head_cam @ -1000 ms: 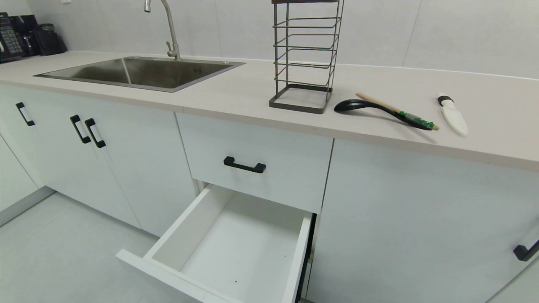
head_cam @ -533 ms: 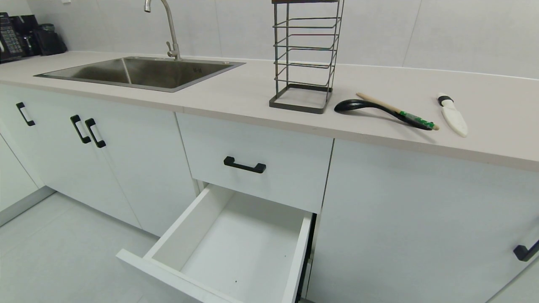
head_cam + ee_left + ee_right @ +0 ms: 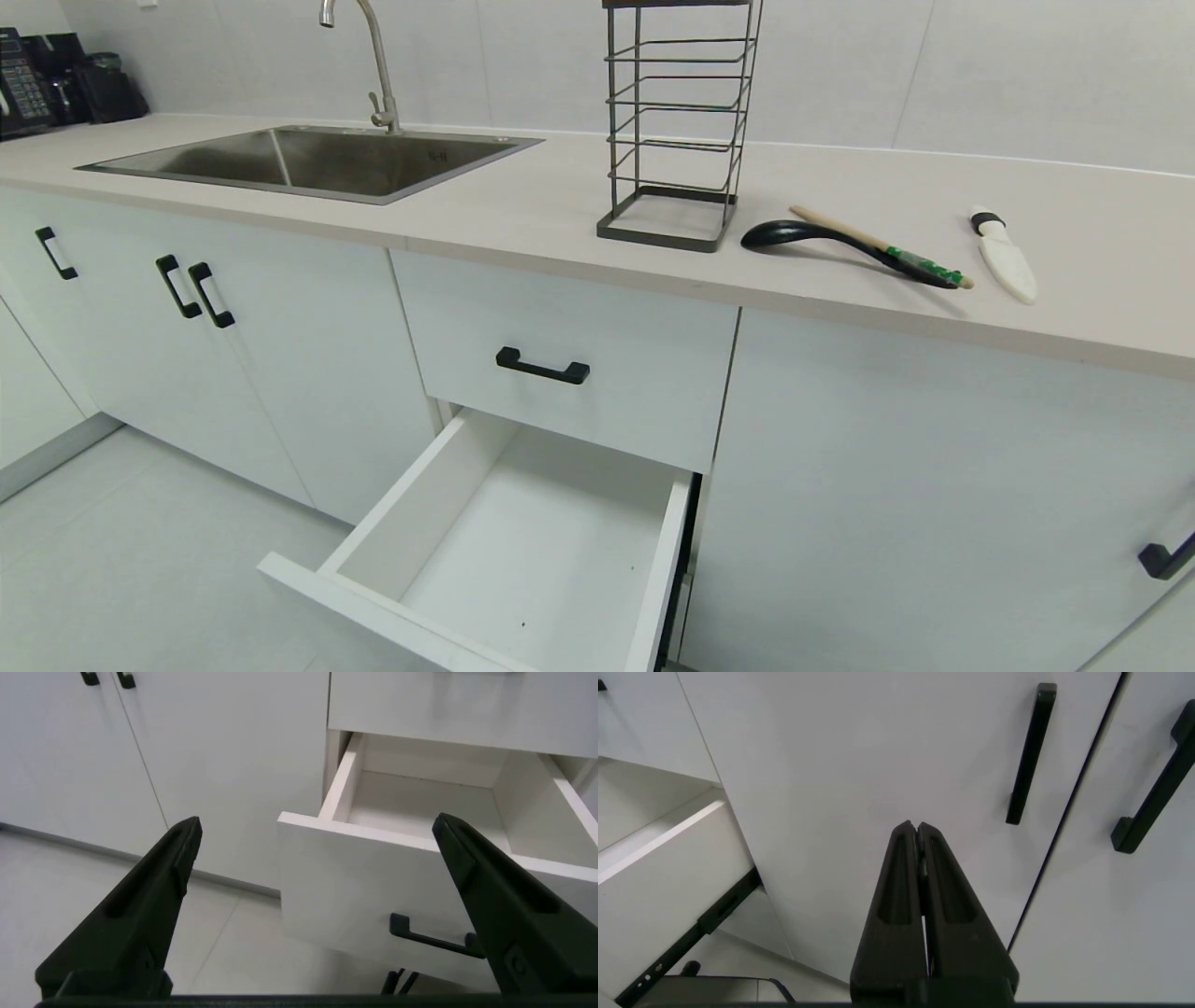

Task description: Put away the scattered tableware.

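On the countertop (image 3: 523, 219) at the right lie a black ladle (image 3: 845, 245), a wooden-handled utensil (image 3: 882, 246) with a green band crossing it, and a white knife (image 3: 1005, 255) with a black band. Below the counter a white drawer (image 3: 509, 551) stands pulled out with nothing in it; its front and black handle (image 3: 432, 941) face the left wrist view. My left gripper (image 3: 318, 835) is open, low in front of that drawer. My right gripper (image 3: 921, 838) is shut with nothing in it, facing white cabinet doors with black handles (image 3: 1030, 754).
A tall wire rack (image 3: 677, 121) stands on the counter left of the utensils. A steel sink (image 3: 313, 161) with a tap (image 3: 369, 56) is at the far left, with dark appliances (image 3: 56, 79) in the corner. A shut drawer (image 3: 560, 359) sits above the pulled-out one.
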You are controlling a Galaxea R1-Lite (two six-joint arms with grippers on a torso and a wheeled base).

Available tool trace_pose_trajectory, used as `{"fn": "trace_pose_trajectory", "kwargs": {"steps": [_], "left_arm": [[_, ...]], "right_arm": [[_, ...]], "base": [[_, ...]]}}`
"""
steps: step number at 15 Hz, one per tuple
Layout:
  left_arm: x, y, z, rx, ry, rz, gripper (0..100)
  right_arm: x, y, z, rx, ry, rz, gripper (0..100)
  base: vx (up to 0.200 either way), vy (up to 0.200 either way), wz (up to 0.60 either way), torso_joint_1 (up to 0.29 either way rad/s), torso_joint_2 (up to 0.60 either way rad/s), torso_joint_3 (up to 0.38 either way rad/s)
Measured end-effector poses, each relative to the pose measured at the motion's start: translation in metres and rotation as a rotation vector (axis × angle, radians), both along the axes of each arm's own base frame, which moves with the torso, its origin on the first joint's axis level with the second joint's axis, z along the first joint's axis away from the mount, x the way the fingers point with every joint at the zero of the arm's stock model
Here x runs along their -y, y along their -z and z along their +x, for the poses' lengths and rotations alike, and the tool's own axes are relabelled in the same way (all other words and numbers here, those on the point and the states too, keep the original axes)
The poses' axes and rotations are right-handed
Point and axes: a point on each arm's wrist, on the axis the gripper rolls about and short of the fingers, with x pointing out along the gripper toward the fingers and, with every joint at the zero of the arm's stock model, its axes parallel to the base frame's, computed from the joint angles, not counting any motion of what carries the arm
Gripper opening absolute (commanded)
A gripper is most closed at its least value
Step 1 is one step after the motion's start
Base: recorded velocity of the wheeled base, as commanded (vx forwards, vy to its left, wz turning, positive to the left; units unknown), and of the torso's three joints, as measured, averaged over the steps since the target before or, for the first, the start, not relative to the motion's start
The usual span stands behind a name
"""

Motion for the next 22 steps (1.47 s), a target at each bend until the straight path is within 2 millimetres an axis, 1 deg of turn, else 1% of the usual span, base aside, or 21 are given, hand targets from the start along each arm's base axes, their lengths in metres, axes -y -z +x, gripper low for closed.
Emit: {"fn": "trace_pose_trajectory", "kwargs": {"steps": [3, 6, 11, 19, 22], "left_arm": [[-0.0001, 0.0000, 0.0000, 0.000, -0.006, -0.002, 100], [-0.0011, -0.0002, 0.0001, 0.001, -0.048, -0.006, 100], [-0.0012, -0.0002, 0.0001, 0.002, -0.055, -0.019, 100], [-0.0013, -0.0004, 0.0001, 0.003, -0.056, -0.021, 100], [-0.0013, -0.0005, 0.0001, 0.004, -0.056, -0.022, 100]], "right_arm": [[0.0000, 0.0000, 0.0000, 0.000, 0.000, -0.001, 0], [0.0000, 0.0000, 0.0000, 0.000, 0.000, -0.001, 0], [0.0000, 0.0002, 0.0000, -0.002, 0.001, -0.001, 0], [0.0001, 0.0000, 0.0000, 0.000, 0.006, -0.001, 0], [0.0001, 0.0000, 0.0000, 0.000, 0.005, -0.001, 0]], "base": [[0.000, 0.000, 0.00, 0.000, 0.00, 0.000], [0.000, 0.000, 0.00, 0.000, 0.00, 0.000], [0.000, 0.000, 0.00, 0.212, -0.11, -0.095], [0.000, 0.000, 0.00, 0.228, -0.54, -0.202], [0.000, 0.000, 0.00, 0.098, -0.48, -0.212]]}}
